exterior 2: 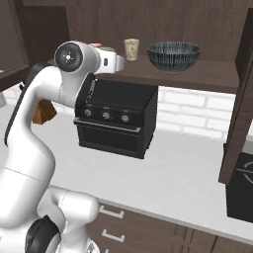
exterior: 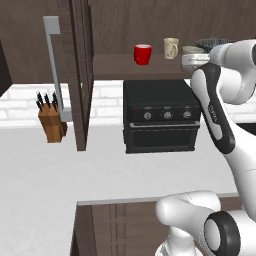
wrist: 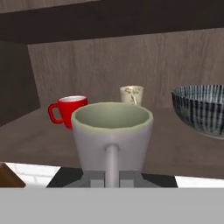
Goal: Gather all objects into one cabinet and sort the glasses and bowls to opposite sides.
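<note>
In the hand view my gripper is shut on the handle of the grey-green mug, which is upright at the front edge of the open cabinet's shelf. I cannot tell whether the mug rests on the shelf. Behind it stand the red mug on the left, the beige cup in the middle and the striped dark bowl on the right. The left base view shows the red mug, beige cup, grey-green mug and bowl in a row. My gripper is at the grey-green mug.
A black toaster oven sits on the white counter right under the shelf. The open cabinet door with its grey bar handle hangs to the left, near a knife block. Another open door stands at the right.
</note>
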Controlling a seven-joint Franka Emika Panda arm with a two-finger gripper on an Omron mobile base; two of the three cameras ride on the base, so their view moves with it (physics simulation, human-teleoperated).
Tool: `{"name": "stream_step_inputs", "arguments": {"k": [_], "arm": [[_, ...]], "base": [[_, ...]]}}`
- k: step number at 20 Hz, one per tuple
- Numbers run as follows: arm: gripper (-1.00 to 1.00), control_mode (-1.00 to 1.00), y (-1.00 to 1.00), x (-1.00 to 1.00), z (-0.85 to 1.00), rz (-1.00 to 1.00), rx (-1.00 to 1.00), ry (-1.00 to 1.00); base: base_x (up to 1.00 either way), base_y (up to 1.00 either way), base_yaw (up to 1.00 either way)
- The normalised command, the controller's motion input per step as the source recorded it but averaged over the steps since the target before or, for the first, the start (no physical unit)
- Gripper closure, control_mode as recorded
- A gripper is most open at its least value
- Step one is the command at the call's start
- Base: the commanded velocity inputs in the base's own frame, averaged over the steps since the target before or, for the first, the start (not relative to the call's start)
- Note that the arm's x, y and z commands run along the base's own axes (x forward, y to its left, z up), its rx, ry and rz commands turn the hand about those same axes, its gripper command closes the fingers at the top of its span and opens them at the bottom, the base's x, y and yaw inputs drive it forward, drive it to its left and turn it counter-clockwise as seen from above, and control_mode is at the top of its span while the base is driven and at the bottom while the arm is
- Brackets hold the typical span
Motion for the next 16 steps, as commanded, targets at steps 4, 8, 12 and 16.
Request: {"name": "stream_step_inputs", "arguments": {"k": [4, 8, 12, 16], "arm": [[1.0, -1.0, 0.0, 0.34, 0.0, 0.0, 0.0, 0.05], [1.0, -1.0, 0.0, 0.34, -0.02, 0.0, 0.0, -0.01], [1.0, -1.0, 0.0, 0.23, -0.06, 0.0, 0.0, -0.05], [1.0, -1.0, 0.0, 0.04, -0.01, 0.0, 0.0, 0.0]], "base": [[0.0, 0.0, 0.0], [0.0, 0.0, 0.0], [0.0, 0.0, 0.0], [0.0, 0.0, 0.0]]}}
